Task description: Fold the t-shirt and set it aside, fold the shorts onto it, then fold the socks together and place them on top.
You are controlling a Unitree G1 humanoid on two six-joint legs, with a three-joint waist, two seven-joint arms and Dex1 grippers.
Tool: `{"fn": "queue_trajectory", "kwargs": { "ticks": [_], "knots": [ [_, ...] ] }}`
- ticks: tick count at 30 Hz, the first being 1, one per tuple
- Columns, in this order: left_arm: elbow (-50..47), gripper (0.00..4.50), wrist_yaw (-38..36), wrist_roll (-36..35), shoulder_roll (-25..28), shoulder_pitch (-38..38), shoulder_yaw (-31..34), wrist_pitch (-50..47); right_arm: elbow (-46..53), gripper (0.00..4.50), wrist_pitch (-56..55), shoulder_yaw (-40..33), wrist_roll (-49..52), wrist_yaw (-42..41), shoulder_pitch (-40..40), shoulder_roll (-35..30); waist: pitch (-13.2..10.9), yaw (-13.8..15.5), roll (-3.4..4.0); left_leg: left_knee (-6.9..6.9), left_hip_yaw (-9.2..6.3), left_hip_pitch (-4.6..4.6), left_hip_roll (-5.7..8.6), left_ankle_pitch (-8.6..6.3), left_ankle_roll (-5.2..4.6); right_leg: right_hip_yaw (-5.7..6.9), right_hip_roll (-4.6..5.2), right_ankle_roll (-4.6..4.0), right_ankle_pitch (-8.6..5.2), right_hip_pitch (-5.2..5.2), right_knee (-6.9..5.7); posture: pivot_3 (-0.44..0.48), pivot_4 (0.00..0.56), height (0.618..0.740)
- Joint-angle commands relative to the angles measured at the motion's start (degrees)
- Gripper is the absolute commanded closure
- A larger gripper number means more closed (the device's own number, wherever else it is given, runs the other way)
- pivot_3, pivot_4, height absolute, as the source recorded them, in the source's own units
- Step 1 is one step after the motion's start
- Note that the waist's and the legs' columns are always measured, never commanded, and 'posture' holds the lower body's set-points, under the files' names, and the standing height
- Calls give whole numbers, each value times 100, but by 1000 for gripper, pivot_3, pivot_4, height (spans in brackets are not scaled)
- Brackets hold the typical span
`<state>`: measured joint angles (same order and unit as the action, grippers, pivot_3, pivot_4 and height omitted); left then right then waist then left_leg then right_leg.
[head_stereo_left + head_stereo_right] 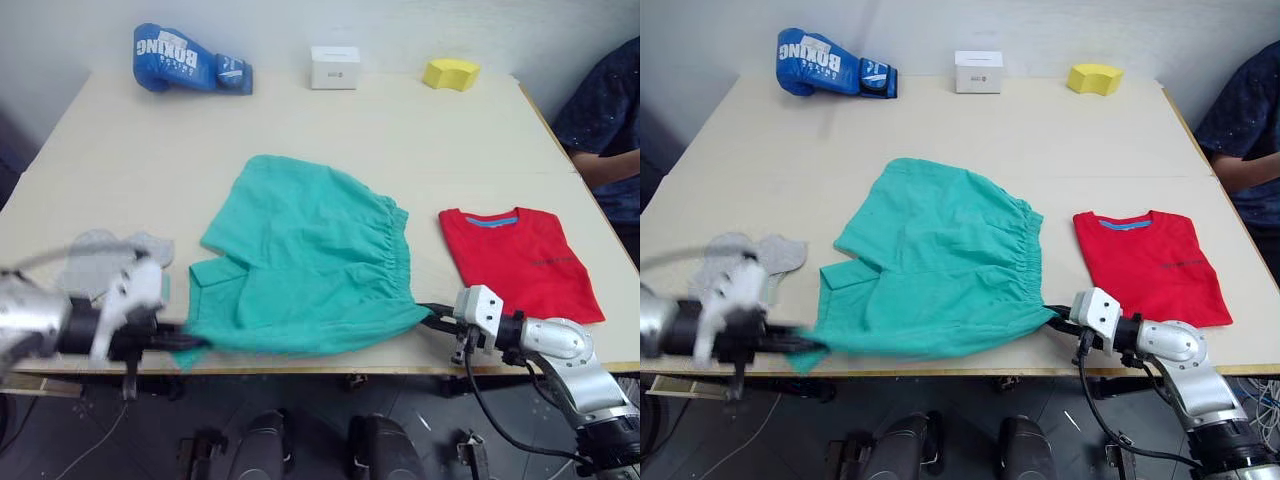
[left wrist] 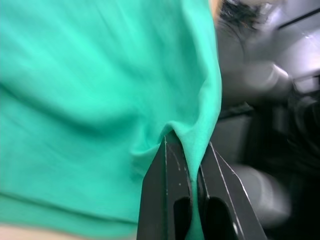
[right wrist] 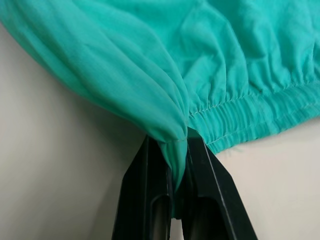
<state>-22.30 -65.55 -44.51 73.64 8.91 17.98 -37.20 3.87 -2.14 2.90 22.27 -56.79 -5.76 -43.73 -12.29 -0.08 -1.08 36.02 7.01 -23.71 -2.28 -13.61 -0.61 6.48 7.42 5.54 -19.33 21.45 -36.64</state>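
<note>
Right arm (image 1: 560,345): silver-grey rounded metal links, white boxy wrist block, black cable looping beneath. Left arm (image 1: 40,325): silver cylinder, white wrist housing, black section ahead. Right gripper (image 3: 175,200) and left gripper (image 2: 192,195): two flat, glossy black tapered fingers each, slotted near the base.

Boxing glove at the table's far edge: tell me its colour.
Blue with white lettering, clearest in the right eye view.
</note>
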Motion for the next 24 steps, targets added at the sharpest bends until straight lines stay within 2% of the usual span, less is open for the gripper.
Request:
{"fn": "queue_trajectory", "kwargs": {
  "ticks": [1, 4, 8, 11, 12, 15, 19, 21, 24],
  "knots": [
    [1044, 4459, -291, 600, -145, 1329, -794, 423, 530, 4500, 891, -456, 581, 141, -209, -101, 2, -6, 3, -1, 9, 2, -1, 3, -4, 2, -3, 1, 0, 5, -5, 0, 150, 740],
    [2676, 4459, -456, 1805, -900, 3476, -1886, 1248, 426, 4500, 1924, -783, 1057, 481, -713, -38, 1, 18, 2, 1, 19, 7, -7, 13, -18, 12, -45, -2, -5, 13, -26, 0, 150, 740],
    [5467, 4459, -371, 3312, -2072, 5639, -2712, 3193, -56, 4500, 2669, -965, 1232, 799, -1599, 133, 6, 89, -11, 45, 23, -28, -28, 18, -17, 9, -80, 8, 3, 33, -30, 0, 150, 740],
    [7528, 4459, 366, 4589, -2575, 6852, -3303, 4889, -861, 4500, 2604, -803, 786, 1045, -2468, 394, 5, 67, -18, 92, 62, -54, -26, -1, -27, -5, -87, 8, 2, 60, -41, 0, 150, 740],
    [8073, 4459, 747, 4897, -2725, 7150, -3424, 5189, -1196, 4500, 2588, -699, 594, 1131, -2779, 480, 4, 47, -22, 97, 84, -65, -27, -5, -31, -9, -86, 9, 3, 74, -41, 0, 150, 740],
    [9141, 4459, 1449, 5352, -3081, 7611, -3516, 5471, -1939, 4500, 2469, -462, 183, 1153, -3397, 704, 3, -28, -24, 110, 137, -109, -29, -8, -40, -34, -79, 20, 9, 131, -83, 0, 150, 740],
    [9764, 4459, 2571, 5859, -3379, 7557, -3540, 5587, -3058, 4500, 2155, -228, -381, 1379, -4085, 1181, 3, -112, -24, 114, 142, -153, -43, -8, -40, -50, -76, 20, 8, 200, -114, 0, 150, 740],
    [9902, 4459, 2973, 5824, -3505, 7444, -3330, 5422, -3528, 4500, 1825, -269, -567, 1557, -4281, 1404, 3, -149, -24, 121, 142, -163, -45, -6, -38, -50, -77, 20, 8, 210, -121, 0, 150, 740],
    [10004, 4459, 3382, 5361, -3693, 7253, -2618, 5060, -4000, 4500, 1485, -475, -635, 1867, -4451, 1703, 3, -169, -25, 123, 142, -165, -48, -4, -42, -55, -73, 20, 8, 215, -125, 0, 150, 740]
  ]
}}
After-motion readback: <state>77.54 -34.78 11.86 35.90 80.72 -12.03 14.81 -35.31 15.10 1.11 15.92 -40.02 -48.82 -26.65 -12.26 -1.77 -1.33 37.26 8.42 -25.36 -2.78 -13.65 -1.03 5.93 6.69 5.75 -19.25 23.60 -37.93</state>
